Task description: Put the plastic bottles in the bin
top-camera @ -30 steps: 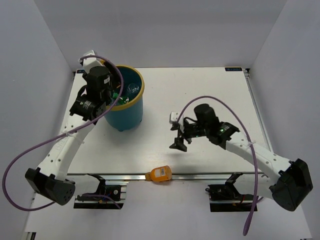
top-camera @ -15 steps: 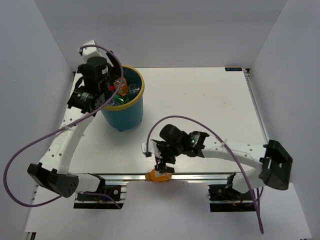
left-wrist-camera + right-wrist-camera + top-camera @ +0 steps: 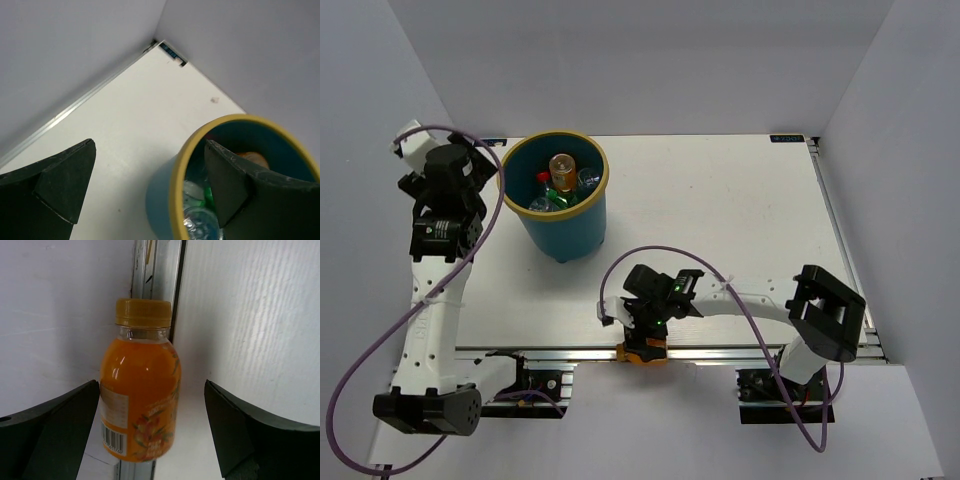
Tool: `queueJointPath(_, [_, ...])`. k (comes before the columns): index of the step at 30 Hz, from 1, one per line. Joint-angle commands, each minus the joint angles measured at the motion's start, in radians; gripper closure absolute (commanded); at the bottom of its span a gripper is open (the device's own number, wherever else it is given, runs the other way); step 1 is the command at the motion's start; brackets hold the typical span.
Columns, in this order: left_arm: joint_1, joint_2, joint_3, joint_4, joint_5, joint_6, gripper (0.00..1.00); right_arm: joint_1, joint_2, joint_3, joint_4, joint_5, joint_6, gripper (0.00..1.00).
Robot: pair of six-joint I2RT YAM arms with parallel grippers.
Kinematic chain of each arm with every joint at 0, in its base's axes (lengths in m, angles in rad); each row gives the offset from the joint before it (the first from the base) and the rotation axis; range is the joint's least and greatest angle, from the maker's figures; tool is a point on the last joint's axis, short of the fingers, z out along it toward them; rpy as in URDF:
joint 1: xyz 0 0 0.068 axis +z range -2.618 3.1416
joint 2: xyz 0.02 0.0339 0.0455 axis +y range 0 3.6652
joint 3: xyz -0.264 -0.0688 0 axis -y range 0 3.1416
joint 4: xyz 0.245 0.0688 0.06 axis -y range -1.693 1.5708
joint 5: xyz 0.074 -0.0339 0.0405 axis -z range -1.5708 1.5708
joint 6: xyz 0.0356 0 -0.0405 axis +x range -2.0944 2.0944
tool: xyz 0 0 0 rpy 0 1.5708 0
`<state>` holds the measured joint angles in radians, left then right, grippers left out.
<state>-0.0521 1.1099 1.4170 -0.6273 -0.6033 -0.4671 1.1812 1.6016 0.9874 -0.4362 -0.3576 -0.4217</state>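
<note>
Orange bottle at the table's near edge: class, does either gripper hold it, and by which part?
Nothing is held. The right gripper has its fingers spread either side of the orange bottle, not closed on it; the left gripper is open too.

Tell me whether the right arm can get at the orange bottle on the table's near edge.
Probably yes. The right gripper hangs directly over the orange bottle, fingers open on either side of it, with nothing between them and the bottle.

1 juice bottle (image 3: 140, 400) lies between the fingers (image 3: 50, 435) of your right gripper (image 3: 150, 415), across the rail (image 3: 150, 270) at the table's (image 3: 250, 315) near edge. The bin (image 3: 176, 170), holding several bottles (image 3: 561, 172), stands just right of your left gripper (image 3: 150, 190).
</note>
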Motion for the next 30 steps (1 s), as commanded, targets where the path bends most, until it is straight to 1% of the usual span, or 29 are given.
queueJointPath(1, [0.031,-0.033,-0.076,-0.072,-0.016,-0.1,0.02,0.003,0.027,-0.038,0.008,0.02,0.032,0.12])
queueJointPath(3, [0.031,-0.053,-0.101,-0.118,-0.023,-0.189,0.02,0.003,0.02,-0.052,0.01,0.019,0.037,0.14])
queueJointPath(4, [0.031,-0.067,-0.137,-0.146,-0.03,-0.226,0.02,0.003,0.015,-0.067,0.02,0.008,0.038,0.17])
queueJointPath(5, [0.031,-0.106,-0.163,-0.15,-0.024,-0.27,0.02,0.003,0.011,-0.073,0.028,-0.009,0.038,0.19])
queueJointPath(7, [0.031,-0.152,-0.243,-0.149,-0.015,-0.31,0.02,0.006,0.003,-0.078,0.028,-0.038,0.043,0.22])
queueJointPath(9, [0.031,-0.226,-0.288,-0.146,0.011,-0.332,0.02,0.009,0.006,-0.078,0.03,-0.026,0.052,0.27])
queueJointPath(12, [0.031,-0.292,-0.348,-0.147,0.037,-0.354,0.02,0.009,-0.002,-0.049,0.037,-0.014,0.058,0.53])
queueJointPath(13, [0.031,-0.329,-0.361,-0.135,0.049,-0.351,0.02,0.009,-0.009,-0.037,0.037,-0.011,0.058,0.68])
queueJointPath(14, [0.031,-0.341,-0.378,-0.132,0.069,-0.343,0.02,0.009,-0.022,-0.021,0.045,-0.011,0.058,0.73])
queueJointPath(15, [0.031,-0.349,-0.385,-0.129,0.079,-0.337,0.02,0.009,-0.057,0.006,0.048,0.002,0.058,0.74])
queueJointPath(16, [0.031,-0.355,-0.388,-0.137,0.088,-0.331,0.02,0.009,-0.081,0.02,0.059,0.018,0.061,0.79])
queueJointPath(17, [0.031,-0.352,-0.388,-0.147,0.091,-0.334,0.02,0.008,-0.104,0.033,0.101,0.046,0.072,0.82])
queueJointPath(19, [0.031,-0.344,-0.394,-0.164,0.106,-0.337,0.02,0.0,-0.184,0.068,0.166,0.126,0.092,0.85])
queueJointPath(21, [0.031,-0.347,-0.421,-0.158,0.128,-0.35,0.02,-0.011,-0.239,0.098,0.261,0.198,0.098,0.83])
queueJointPath(23, [0.031,-0.363,-0.447,-0.131,0.152,-0.35,0.02,-0.02,-0.253,0.181,0.303,0.265,0.083,0.84])
queueJointPath(24, [0.031,-0.369,-0.467,-0.121,0.16,-0.352,0.02,-0.026,-0.247,0.216,0.335,0.323,0.077,0.83])
queueJointPath(25, [0.031,-0.374,-0.474,-0.109,0.171,-0.352,0.02,-0.034,-0.238,0.291,0.352,0.341,0.063,0.84])
queueJointPath(27, [0.031,-0.384,-0.484,-0.11,0.172,-0.35,0.02,-0.058,-0.189,0.373,0.407,0.397,0.057,0.84])
queueJointPath(28, [0.031,-0.387,-0.486,-0.112,0.162,-0.352,0.02,-0.069,-0.163,0.466,0.418,0.413,0.058,0.84])
queueJointPath(30, [0.031,-0.392,-0.49,-0.114,0.154,-0.352,0.02,-0.104,-0.065,0.566,0.425,0.457,0.061,0.84])
